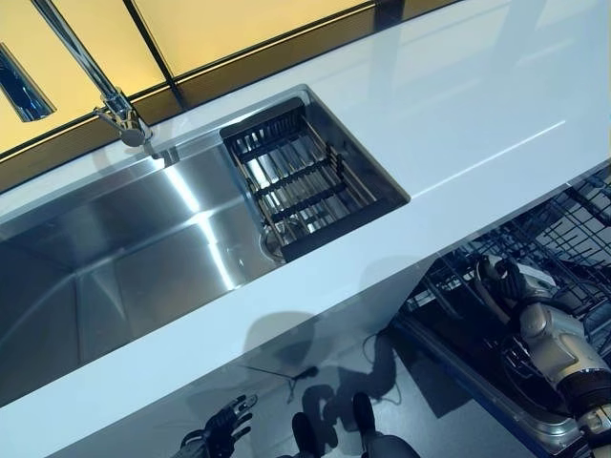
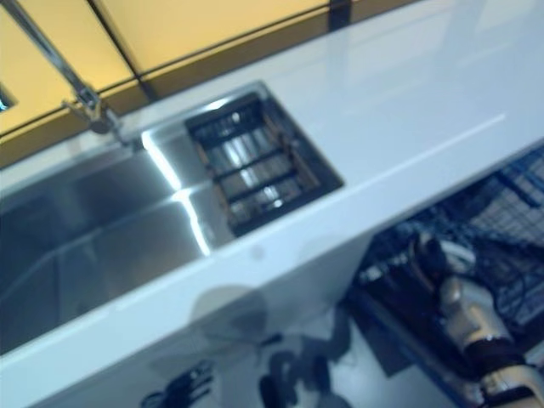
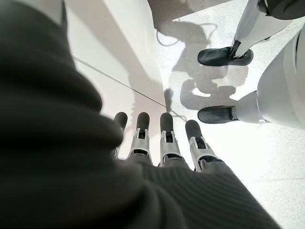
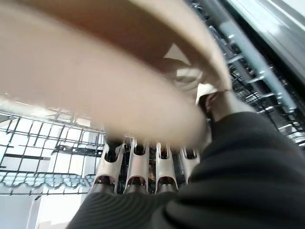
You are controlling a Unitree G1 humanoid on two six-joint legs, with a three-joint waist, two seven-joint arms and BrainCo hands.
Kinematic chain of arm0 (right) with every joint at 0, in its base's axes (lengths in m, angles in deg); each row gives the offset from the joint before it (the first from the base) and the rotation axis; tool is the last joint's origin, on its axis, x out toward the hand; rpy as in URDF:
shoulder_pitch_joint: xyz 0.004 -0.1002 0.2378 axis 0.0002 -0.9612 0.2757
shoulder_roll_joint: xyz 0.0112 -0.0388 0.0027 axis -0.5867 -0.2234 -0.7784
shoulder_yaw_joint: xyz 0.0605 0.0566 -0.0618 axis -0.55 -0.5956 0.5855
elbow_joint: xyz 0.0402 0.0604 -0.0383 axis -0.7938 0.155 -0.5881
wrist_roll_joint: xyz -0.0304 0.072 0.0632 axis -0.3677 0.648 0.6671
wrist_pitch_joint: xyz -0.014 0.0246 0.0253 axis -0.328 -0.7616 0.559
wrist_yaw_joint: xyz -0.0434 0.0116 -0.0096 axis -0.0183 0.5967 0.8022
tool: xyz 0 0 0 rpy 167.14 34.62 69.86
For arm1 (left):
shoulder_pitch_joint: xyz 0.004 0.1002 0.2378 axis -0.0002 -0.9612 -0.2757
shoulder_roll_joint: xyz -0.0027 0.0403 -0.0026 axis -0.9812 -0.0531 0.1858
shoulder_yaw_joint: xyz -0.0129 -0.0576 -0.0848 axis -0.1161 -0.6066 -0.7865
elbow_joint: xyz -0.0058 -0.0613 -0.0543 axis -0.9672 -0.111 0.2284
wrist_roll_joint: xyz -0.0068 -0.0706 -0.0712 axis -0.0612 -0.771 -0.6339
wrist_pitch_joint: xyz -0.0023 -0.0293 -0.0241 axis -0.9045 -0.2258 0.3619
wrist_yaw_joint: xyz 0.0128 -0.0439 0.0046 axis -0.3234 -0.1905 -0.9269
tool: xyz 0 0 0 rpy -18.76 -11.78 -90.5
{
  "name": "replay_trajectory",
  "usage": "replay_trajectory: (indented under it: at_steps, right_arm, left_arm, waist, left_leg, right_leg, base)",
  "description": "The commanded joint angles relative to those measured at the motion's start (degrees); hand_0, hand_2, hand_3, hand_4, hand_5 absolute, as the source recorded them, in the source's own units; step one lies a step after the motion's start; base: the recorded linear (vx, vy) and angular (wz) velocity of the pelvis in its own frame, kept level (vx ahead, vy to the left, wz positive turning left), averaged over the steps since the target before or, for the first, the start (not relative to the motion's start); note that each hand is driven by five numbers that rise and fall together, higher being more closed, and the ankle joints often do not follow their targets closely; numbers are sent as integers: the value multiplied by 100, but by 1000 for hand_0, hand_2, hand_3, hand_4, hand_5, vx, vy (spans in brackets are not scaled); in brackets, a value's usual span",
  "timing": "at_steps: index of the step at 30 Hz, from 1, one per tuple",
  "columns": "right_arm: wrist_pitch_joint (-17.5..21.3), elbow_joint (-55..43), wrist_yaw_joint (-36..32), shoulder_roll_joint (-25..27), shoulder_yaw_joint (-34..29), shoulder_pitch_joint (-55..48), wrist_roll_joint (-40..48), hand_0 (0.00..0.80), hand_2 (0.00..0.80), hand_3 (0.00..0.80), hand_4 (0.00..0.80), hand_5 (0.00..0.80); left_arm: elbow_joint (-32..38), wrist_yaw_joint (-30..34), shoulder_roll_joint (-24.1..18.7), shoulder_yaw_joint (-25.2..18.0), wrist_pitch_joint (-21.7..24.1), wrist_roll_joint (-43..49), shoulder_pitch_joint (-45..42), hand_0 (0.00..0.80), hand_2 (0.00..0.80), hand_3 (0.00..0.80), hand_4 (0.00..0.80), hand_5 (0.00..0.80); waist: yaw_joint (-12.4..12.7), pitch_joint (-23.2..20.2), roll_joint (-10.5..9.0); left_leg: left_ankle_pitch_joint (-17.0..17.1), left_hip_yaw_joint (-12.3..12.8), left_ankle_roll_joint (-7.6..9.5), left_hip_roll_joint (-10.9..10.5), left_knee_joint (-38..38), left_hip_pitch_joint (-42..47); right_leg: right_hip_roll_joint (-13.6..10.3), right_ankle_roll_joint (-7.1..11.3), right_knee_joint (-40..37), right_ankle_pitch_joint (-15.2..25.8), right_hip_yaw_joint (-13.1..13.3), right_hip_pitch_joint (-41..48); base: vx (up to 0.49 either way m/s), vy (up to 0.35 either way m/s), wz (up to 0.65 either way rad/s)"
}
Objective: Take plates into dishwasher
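Nearest to you, your left hand (image 1: 221,427) hangs low by the cabinet front under the desk (image 1: 458,124), its fingers (image 3: 166,130) straight and spread, holding nothing; it looks parked out of the way while the other arm works.

To the right and a little further in, your right hand (image 1: 504,286) is down inside the pulled-out dishwasher rack (image 1: 563,239), below the desk edge. The head views show only the arm and the dark cover there, with no plate to be made out. The right wrist view supplies what they lack: a pale beige plate (image 4: 95,81) fills it, lying across the fingers (image 4: 138,164), which run under its edge, with rack wires just beyond. The plate seems pinched between fingers and thumb, though the thumb itself is hidden. You hold it on edge, I judge, so it can slot between the tines.

Further back, the steel sink (image 1: 115,258) sits in the desk with a dark drainer basket (image 1: 301,181) at its right end and the tap (image 1: 91,72) behind. No other plates show.
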Motion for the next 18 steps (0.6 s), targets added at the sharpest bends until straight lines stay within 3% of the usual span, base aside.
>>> replay_trajectory:
  at_steps: [1,8,12,18]
  right_arm:
    - [-291,34,-265,263,-191,-157,143,0,0,0,0,0]
    - [-867,-740,-1229,849,-711,-264,57,0,0,0,0,0]
    - [-982,-957,-1843,1282,-943,-267,141,0,0,0,0,0]
    - [-1087,-715,-2627,1829,-686,287,362,0,0,0,0,0]
  left_arm:
    - [-135,-37,-218,34,19,81,166,0,0,0,0,0]
    - [-207,-272,-302,-207,-82,55,126,0,0,0,0,0]
    - [-372,-401,-295,-409,-260,166,121,0,0,0,0,0]
    - [-576,-678,-278,-477,-455,423,202,0,0,0,0,0]
  waist:
    - [54,-169,-455]
    - [-77,-165,-713]
    - [-134,-236,-861]
    - [-91,-346,-1038]
  left_leg:
    - [-527,-121,35,35,12,192]
    - [-534,-64,21,90,12,244]
    - [-551,11,15,112,12,292]
    - [-571,72,21,137,12,335]
  right_leg:
    - [-133,378,13,-321,37,104]
    - [-67,382,13,-282,137,138]
    - [-40,387,13,-278,204,169]
    - [-26,391,13,-278,255,210]
  base:
    - [0,0,0]
    - [4,5,0]
    - [34,50,-7]
    - [20,51,-6]
